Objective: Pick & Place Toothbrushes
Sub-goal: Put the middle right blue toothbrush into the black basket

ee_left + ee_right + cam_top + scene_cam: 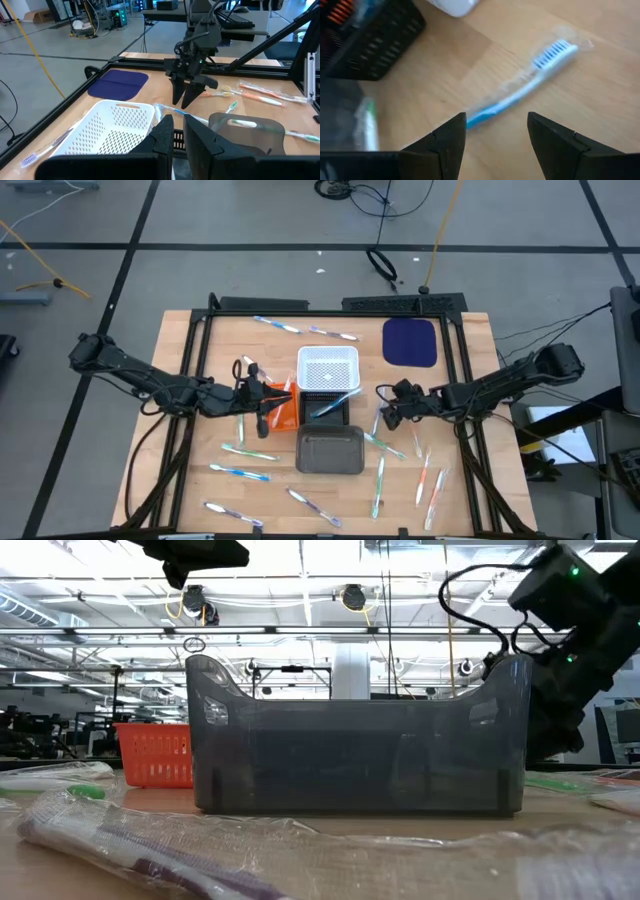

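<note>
Several wrapped toothbrushes lie flat and scattered on the wooden table [190,480]. One blue toothbrush [335,403] lies across the black basket [327,412]. My left gripper [262,395] hovers over the orange basket [284,412]; in its wrist view its fingers [163,137] are shut with nothing between them. My right gripper [384,408] is right of the black basket, fingers pointing down and open [497,132]. It hangs over the handle end of a blue-bristled wrapped toothbrush [525,82] lying on the table, without touching it.
A white perforated basket [327,366] stands behind the black one, and a grey tray [330,451] [355,740] stands in front of it. A dark blue cloth [410,342] lies at the far right. A black frame [330,306] borders the table. Cables run across the floor beyond.
</note>
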{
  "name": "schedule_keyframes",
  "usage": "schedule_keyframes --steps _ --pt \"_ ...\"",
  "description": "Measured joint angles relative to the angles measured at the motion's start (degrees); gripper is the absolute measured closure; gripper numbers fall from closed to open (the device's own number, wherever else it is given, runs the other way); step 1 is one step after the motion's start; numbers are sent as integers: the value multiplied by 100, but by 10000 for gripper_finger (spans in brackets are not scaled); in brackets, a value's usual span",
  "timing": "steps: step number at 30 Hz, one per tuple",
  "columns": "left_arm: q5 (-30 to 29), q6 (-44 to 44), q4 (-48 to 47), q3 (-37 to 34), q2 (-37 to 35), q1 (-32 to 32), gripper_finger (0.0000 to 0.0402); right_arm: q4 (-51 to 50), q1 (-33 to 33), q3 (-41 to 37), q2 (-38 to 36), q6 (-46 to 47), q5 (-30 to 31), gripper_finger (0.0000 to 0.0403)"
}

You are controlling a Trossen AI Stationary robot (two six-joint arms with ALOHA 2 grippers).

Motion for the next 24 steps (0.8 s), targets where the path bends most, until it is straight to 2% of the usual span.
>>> schedule_keyframes --steps 10,24 --pt "-2 10 0 0 0 0 360 969 -195 -428 2 143 31 200" --pt "-105 15 0 0 0 0 360 1137 -441 -479 204 140 165 200"
